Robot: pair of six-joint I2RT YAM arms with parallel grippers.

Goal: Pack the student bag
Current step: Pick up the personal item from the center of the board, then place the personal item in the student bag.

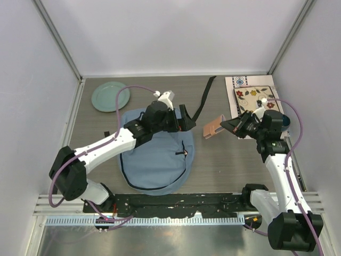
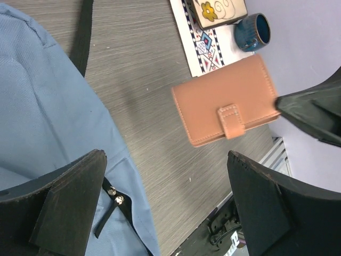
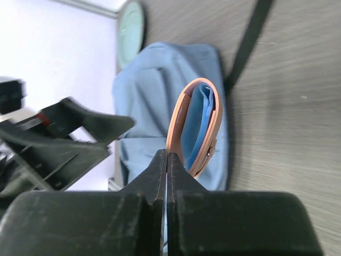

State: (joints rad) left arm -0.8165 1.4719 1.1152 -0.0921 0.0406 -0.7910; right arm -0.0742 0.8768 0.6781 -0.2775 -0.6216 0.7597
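Right claw is clenched on one edge of a tan wallet (its snap tab shut), holding it above the bench just right of the student bag. Left claw gapes wide over the bag's upper right edge. The bag lies flat mid-bench, its black strap trailing away; a green plate sits far left and a patterned mat far right

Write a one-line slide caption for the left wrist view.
Open left gripper above the light blue-grey fabric backpack; right gripper holds a tan leather snap-tab wallet.
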